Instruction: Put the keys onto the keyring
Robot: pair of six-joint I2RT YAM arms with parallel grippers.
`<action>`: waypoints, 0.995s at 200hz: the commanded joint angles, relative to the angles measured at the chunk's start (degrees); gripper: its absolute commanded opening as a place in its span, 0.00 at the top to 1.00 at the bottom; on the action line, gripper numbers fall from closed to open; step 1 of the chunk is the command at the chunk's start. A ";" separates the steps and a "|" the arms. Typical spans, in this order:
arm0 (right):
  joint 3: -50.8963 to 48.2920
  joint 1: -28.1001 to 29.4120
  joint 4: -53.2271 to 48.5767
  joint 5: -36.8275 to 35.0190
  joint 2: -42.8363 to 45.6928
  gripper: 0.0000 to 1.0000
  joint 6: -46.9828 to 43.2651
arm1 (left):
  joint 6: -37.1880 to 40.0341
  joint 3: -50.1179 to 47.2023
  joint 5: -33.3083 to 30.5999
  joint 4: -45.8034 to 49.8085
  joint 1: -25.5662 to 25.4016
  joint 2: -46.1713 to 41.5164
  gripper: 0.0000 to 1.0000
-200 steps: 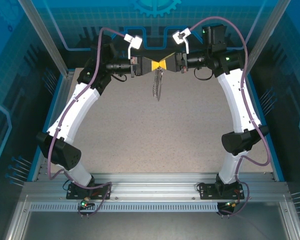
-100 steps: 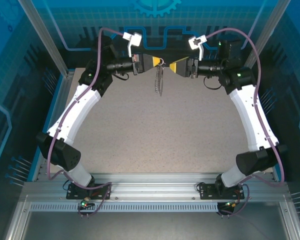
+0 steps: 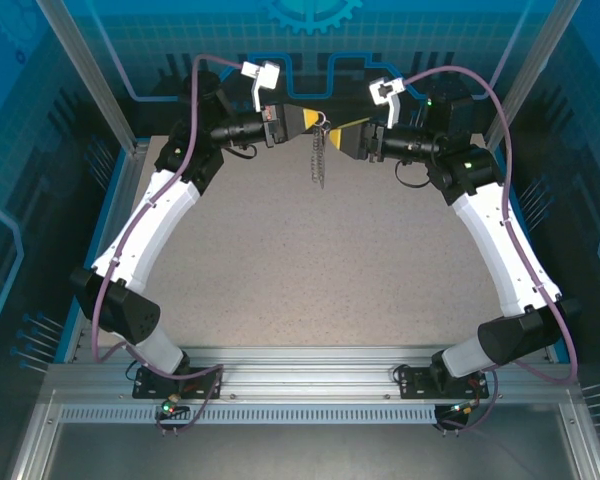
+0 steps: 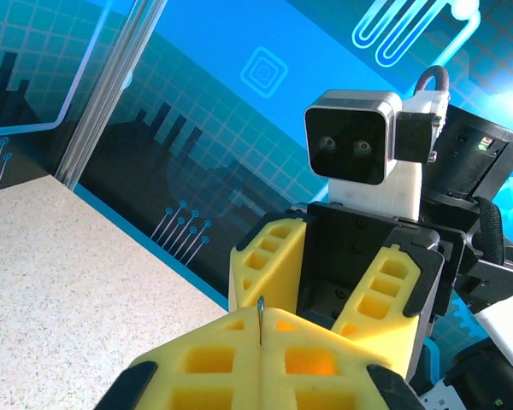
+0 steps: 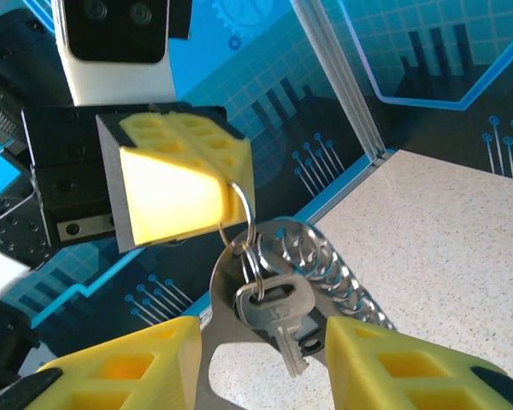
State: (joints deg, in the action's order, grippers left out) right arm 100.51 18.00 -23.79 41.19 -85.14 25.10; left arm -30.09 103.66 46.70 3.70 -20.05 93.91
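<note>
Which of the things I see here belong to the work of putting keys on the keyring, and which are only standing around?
Belongs to the job: keyring, pinched by the shut left gripper; silver key hanging on it; chain; open right gripper.
Only surroundings: table; blue wall panels; aluminium rail.
</note>
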 commanded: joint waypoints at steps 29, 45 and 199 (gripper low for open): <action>2.50 1.89 0.32 -1.94 -1.44 0.55 -0.21 | -0.59 -0.81 -1.06 -2.72 -0.50 -2.49 1.00; 1.75 2.78 -0.62 -3.71 -1.21 0.55 -1.02 | -0.60 -0.79 -1.18 -2.74 -0.51 -2.60 1.00; -2.60 3.72 1.03 -6.72 0.50 0.49 -1.59 | -0.61 0.09 -1.00 -2.45 -0.51 -2.41 1.00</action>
State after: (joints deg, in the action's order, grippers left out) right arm 98.54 21.85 -23.88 33.85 -86.15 23.92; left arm -30.11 103.33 45.21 3.55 -20.32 93.45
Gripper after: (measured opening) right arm 0.487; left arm 0.052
